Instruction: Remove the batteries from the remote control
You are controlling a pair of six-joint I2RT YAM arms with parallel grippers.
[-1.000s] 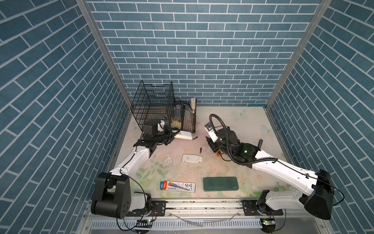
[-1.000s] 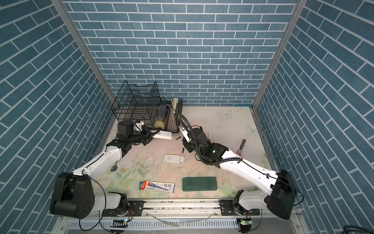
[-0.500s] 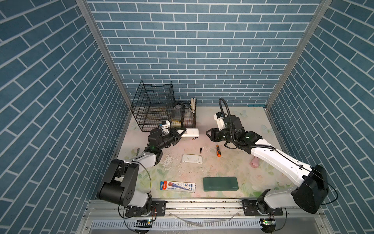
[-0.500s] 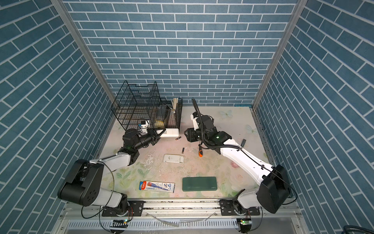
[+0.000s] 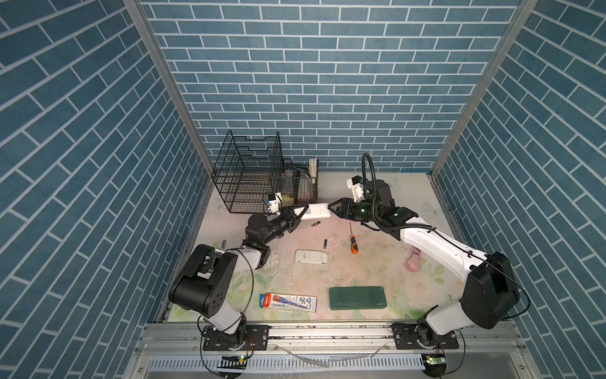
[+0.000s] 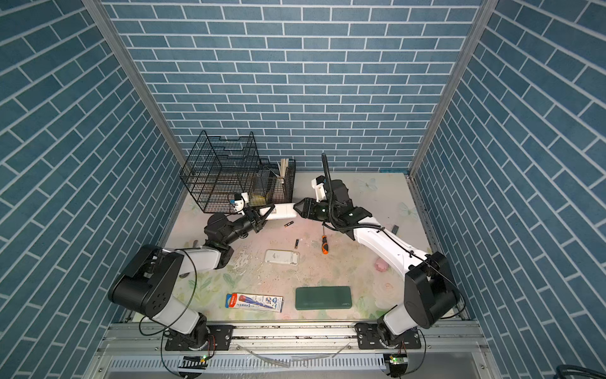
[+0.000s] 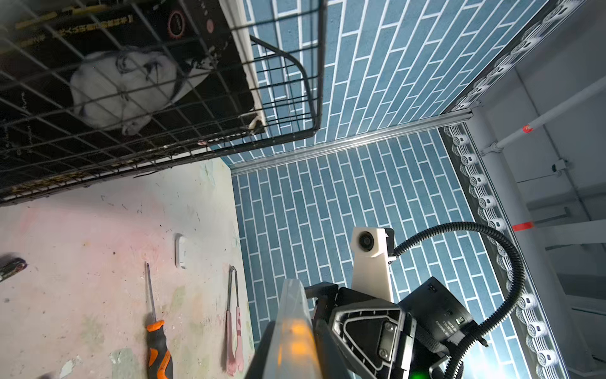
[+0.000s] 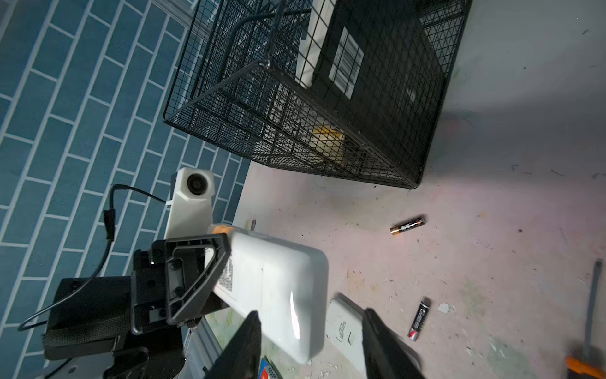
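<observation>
Batteries (image 5: 315, 224) lie loose on the table (image 5: 377, 272), one just under the raised remote control (image 5: 316, 211) and another (image 5: 325, 243) nearer its detached cover (image 5: 311, 257); whether any cell is left inside, you cannot tell. Your left gripper (image 5: 300, 215) is clamped on one end of the remote, holding it off the table in front of the wire basket (image 5: 249, 180); your right gripper (image 8: 311, 331) stands part open, its jaws straddling the free end without pinching it. Keep the left hold firm and level; square the right jaws before closing, then turn the compartment downward over bare table, clear of the screwdriver (image 5: 352, 241).
</observation>
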